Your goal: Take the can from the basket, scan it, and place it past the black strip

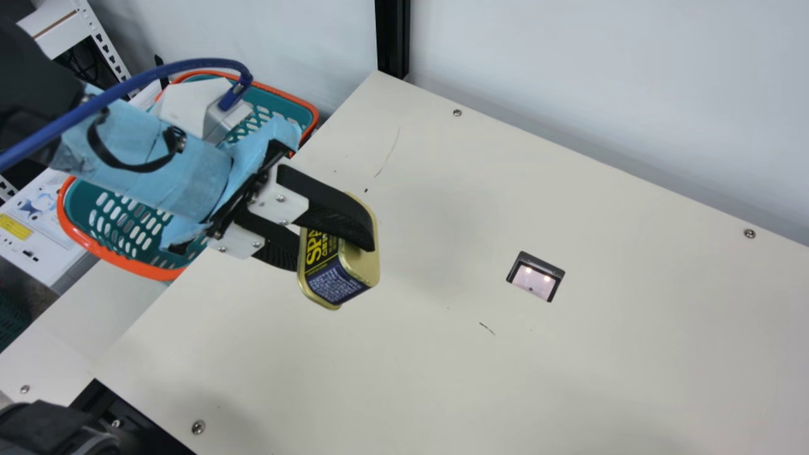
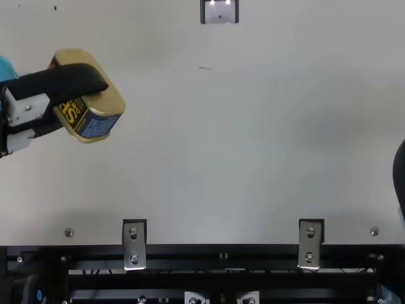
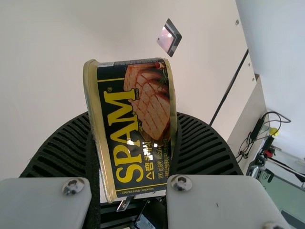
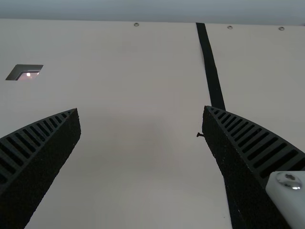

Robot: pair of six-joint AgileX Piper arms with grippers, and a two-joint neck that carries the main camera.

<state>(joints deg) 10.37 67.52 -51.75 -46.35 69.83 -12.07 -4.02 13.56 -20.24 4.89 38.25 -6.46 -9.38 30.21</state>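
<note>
My left gripper (image 1: 335, 237) is shut on the can (image 1: 338, 272), holding it tilted over the left part of the table; the top view has the same gripper (image 2: 79, 101) and can (image 2: 95, 117). Between the ribbed fingers of the left gripper (image 3: 133, 138), the can's (image 3: 136, 124) labelled side faces the wrist camera. The basket (image 1: 152, 265), teal with an orange rim, is behind and below the left arm. The scanner window (image 1: 534, 278) is right of the can. My right gripper (image 4: 141, 114) stands open above the table, with the black strip (image 4: 212, 71) partly behind one finger.
The cream table (image 1: 411, 366) meets a pale wall at its back, with a black post (image 1: 392, 38) at the far corner. Metal brackets (image 2: 134, 244) and a black frame line the front edge. A white device lies beside the basket.
</note>
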